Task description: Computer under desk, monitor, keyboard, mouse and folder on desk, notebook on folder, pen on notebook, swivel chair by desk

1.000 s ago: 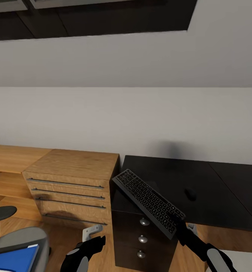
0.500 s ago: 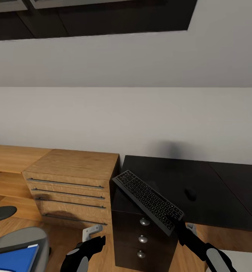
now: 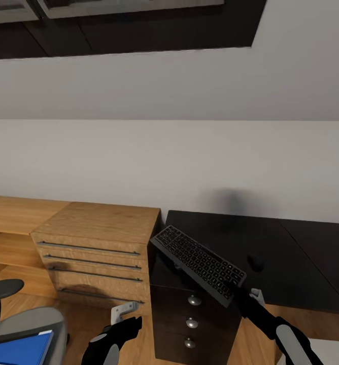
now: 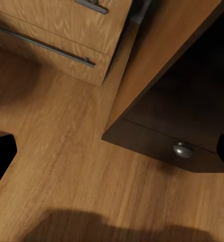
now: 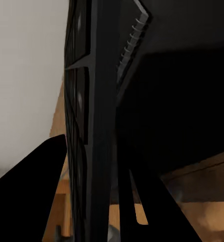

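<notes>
The keyboard (image 3: 199, 263) is a flat black slab with rows of small pale-lettered keys, tilted in the air above the near-left corner of the matte black tabletop (image 3: 291, 263), its far end pointing left and away; the mouse (image 3: 256, 262) is a small dark oval lying on that tabletop, to the right of the keyboard and apart from it; below the tabletop's left end stands a dark drawer unit (image 3: 192, 314) with round metal knobs; to its left, just beside it, sits a light wood-grain chest of drawers (image 3: 96, 248) with thin grey bar handles, on a wooden floor (image 4: 81, 171); at the near left the grey swivel chair (image 3: 25, 324) carries the blue folder (image 3: 20, 350) on its seat; the right tool (image 3: 239, 295) is clamped on the near end of the keyboard, one finger (image 5: 26, 186) on each face in the right wrist view; the left tool (image 3: 124, 324) hangs low over the floor in front of the chest, its dark fingertips (image 4: 1, 156) spread wide apart and holding nothing.
</notes>
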